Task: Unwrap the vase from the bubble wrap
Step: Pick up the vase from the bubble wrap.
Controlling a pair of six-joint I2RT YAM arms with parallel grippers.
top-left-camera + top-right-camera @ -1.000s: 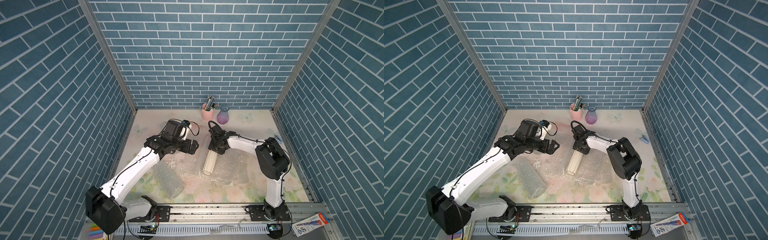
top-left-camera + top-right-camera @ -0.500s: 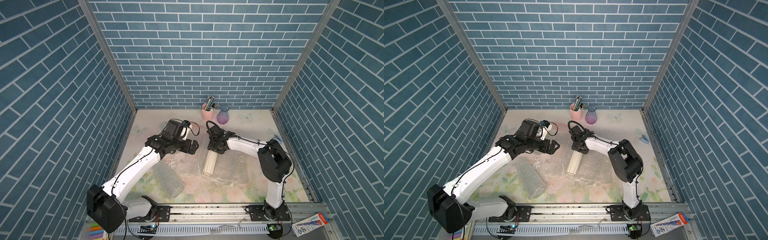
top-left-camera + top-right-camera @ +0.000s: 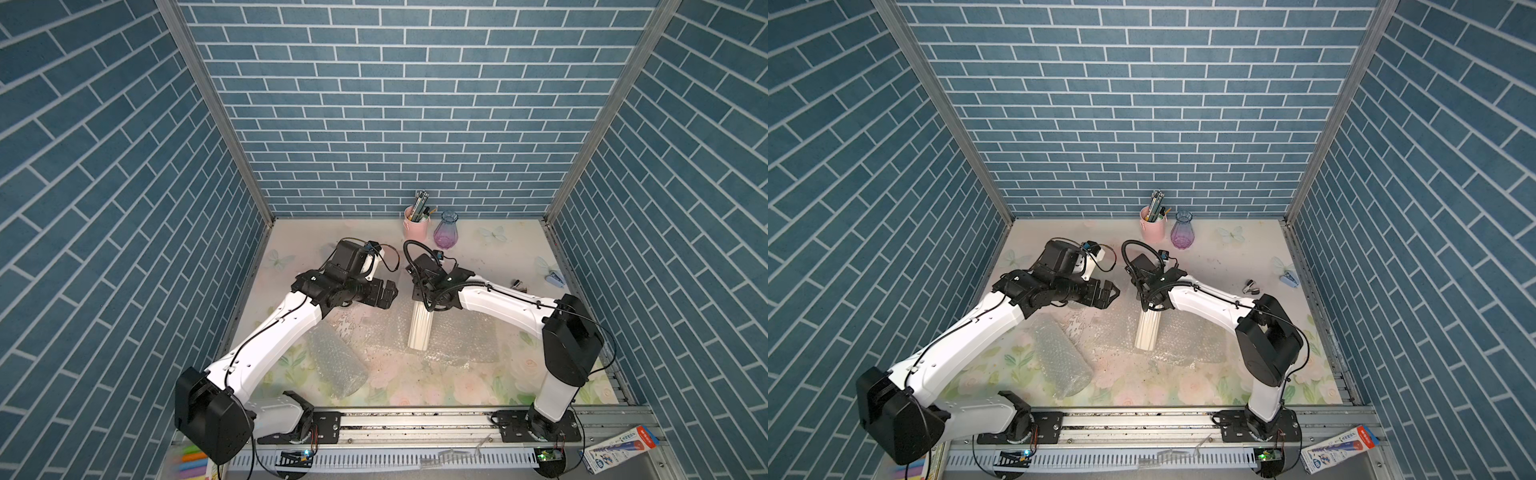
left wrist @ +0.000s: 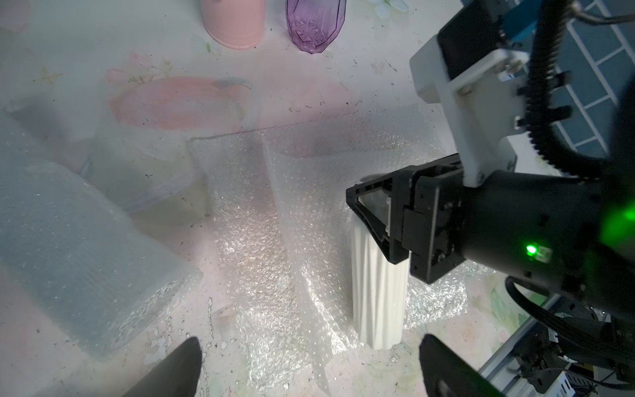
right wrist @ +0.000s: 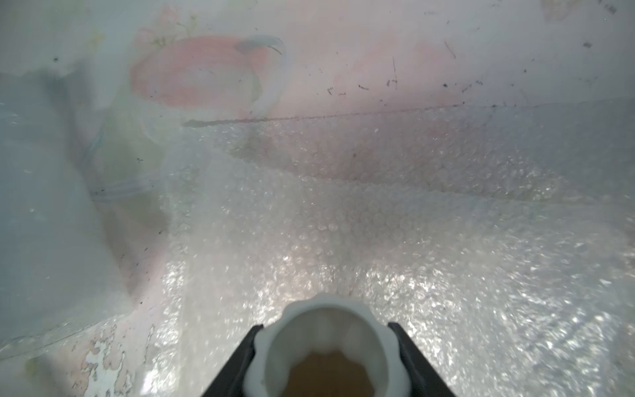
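- We see the right fingers (image 5: 233, 367) pinching the white ribbed vase (image 3: 419, 328) at its rim, one finger on each side of the mouth. The right wrist view looks straight down into the opening.
- The vase stands upright beneath those fingers, and its ribbed side is bare of wrap. Its base meets the bubble wrap (image 3: 461, 340), though we cannot tell whether it rests there or sits just clear.
- That bubble wrap lies opened out flat on the bench (image 3: 498, 251) under the right fingers. It spreads to both sides of them, and a fold rises beside the vase on the side toward the left fingers (image 4: 178, 367).
- The left fingers are spread wide with nothing between them. They hover over the sheet's edge, near the right fingers but apart from them and from the vase.
- A rolled tube (image 3: 336, 361) of bubble wrap lies on the bench back behind the left fingers, under that arm and well apart from the right fingers.
- Beyond both pairs of fingers, by the back wall, a pink cup (image 3: 415, 228) of pens and a purple glass vase (image 3: 444, 235) stand just beside each other.
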